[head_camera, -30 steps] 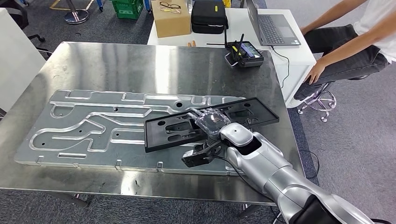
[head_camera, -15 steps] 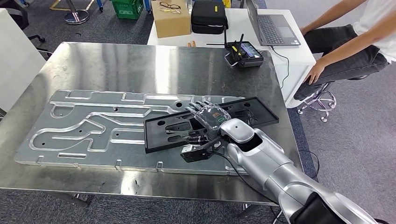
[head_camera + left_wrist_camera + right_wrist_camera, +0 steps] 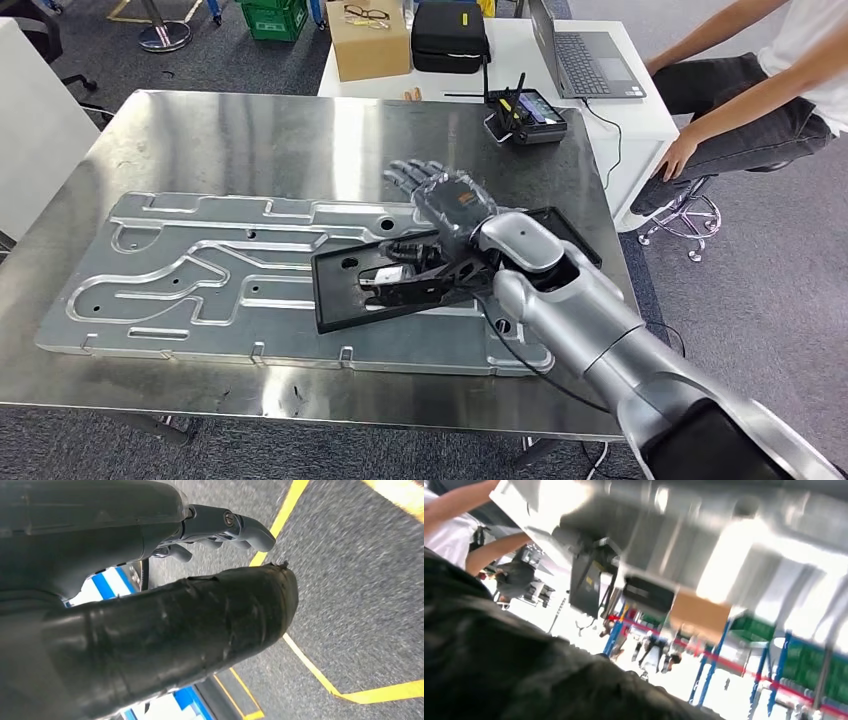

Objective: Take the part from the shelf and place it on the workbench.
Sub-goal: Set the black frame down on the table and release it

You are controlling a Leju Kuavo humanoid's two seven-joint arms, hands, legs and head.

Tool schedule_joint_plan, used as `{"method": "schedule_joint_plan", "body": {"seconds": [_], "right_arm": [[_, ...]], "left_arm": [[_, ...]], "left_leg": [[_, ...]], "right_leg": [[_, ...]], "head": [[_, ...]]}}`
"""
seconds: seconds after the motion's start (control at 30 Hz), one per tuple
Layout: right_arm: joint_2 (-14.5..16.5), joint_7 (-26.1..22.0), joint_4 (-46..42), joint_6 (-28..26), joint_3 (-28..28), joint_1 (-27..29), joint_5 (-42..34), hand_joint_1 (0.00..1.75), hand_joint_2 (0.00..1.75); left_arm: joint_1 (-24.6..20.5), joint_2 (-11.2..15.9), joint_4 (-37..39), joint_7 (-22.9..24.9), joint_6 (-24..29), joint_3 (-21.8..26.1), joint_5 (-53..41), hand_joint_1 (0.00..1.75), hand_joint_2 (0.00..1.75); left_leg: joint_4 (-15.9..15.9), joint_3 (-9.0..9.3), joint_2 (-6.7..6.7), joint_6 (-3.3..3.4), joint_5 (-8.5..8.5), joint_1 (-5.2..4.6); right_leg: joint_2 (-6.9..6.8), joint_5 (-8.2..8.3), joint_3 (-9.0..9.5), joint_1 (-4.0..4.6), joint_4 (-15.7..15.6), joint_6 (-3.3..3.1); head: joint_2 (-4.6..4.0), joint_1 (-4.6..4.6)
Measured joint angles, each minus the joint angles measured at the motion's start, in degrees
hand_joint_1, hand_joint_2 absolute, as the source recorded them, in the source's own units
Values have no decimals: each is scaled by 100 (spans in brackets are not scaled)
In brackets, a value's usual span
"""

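Note:
The black rectangular frame part [image 3: 333, 291] lies flat on the grooved aluminium plate [image 3: 180, 270] on the steel workbench [image 3: 250, 130]. My right hand [image 3: 447, 200] hovers above the part's middle with fingers spread toward the far side and nothing in it; the forearm hides the part's right half. The right wrist view is blurred, with the hand's dark cover [image 3: 499, 670] across it. My left hand [image 3: 150, 605] hangs over grey floor with yellow lines, thumb and fingers apart, holding nothing.
A black remote controller [image 3: 525, 115] sits at the workbench's far right corner. Behind it, a white table carries a cardboard box [image 3: 368, 40], a black case [image 3: 448, 35] and a laptop [image 3: 585, 60]. A person [image 3: 740, 90] sits at the far right.
My right hand has lifted off the black part and moved up and toward the far side. The part stays on the plate.

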Motion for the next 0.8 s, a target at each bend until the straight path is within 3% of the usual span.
{"method": "schedule_joint_plan", "body": {"seconds": [0.07,0.17,0.2,0.23,0.27,0.33,0.4,0.47,0.53,0.57,0.63,0.67,0.7,0.73,0.8], "right_arm": [[-154,31,-319,134,-190,-94,-87,0,0],[-323,72,-698,283,-362,-127,-171,0,0],[-375,91,-835,327,-409,-125,-192,0,0],[-424,117,-992,378,-456,-126,-214,0,0],[-471,151,-1169,430,-506,-132,-233,0,0],[-525,231,-1538,520,-595,-155,-252,0,0],[-536,304,-1858,559,-631,-172,-247,0,0],[-537,347,-2097,572,-633,-172,-233,0,0],[-539,368,-2272,580,-632,-168,-223,0,0],[-540,375,-2346,581,-631,-165,-221,0,0],[-549,381,-2463,574,-629,-146,-217,0,0],[-562,377,-2519,568,-628,-119,-216,0,0],[-590,367,-2585,561,-626,-77,-216,0,0],[-633,350,-2662,554,-624,-27,-217,0,0],[-777,310,-2868,540,-621,79,-229,0,0]], "left_arm": [[30,16,37,-5,33,70,45,0,0],[38,25,73,-5,62,149,84,0,0],[43,26,85,-2,65,173,95,0,0],[49,26,98,2,67,197,103,0,0],[56,26,110,6,67,224,105,0,0],[69,17,129,11,68,265,87,0,0],[71,9,140,11,67,277,59,0,0],[72,9,150,10,65,278,42,0,0],[80,15,163,9,65,278,31,0,0],[85,19,169,9,65,279,21,0,0],[91,32,173,10,76,280,1,0,0],[93,38,173,10,84,280,-3,0,0],[96,42,173,7,91,280,0,0,0],[98,44,174,3,98,281,7,0,0],[111,58,182,-13,106,292,50,0,0]], "left_leg": [[-48,3,1,59,54,17],[-59,-37,-16,107,95,-8],[-56,-55,-25,114,107,-25],[-50,-74,-38,117,119,-45],[-44,-88,-52,116,132,-65],[-37,-108,-74,102,159,-98],[-48,-126,-82,50,206,-86],[-81,-137,-92,-35,269,-52],[-47,-170,-95,-97,222,-40],[81,-224,-91,-123,78,-38],[642,-411,-69,-181,-400,-18],[987,-504,-61,-218,-611,2],[1243,-547,-50,-255,-717,23],[1340,-514,-37,-294,-706,48],[957,-155,-7,-385,-445,112]], "right_leg": [[49,-219,-86,-2,241,8],[112,-821,-506,17,1284,-23],[118,-898,-608,28,1548,-41],[123,-851,-614,43,1603,-75],[130,-707,-513,65,1439,-125],[178,-367,-92,128,675,-292],[214,-206,176,190,138,-399],[207,-152,193,231,23,-415],[169,-41,199,198,-112,-434],[148,35,185,171,-183,-455],[120,160,100,138,-248,-468],[107,207,30,127,-240,-460],[94,248,-45,115,-220,-433],[80,283,-123,100,-191,-408],[53,336,-293,53,-85,-346]], "head": [[0,4],[0,6],[0,6],[0,5],[0,6],[0,-5],[0,-21],[0,-23],[0,-20],[0,-26],[0,-48],[0,-56],[0,-61],[0,-64],[0,-64]]}}
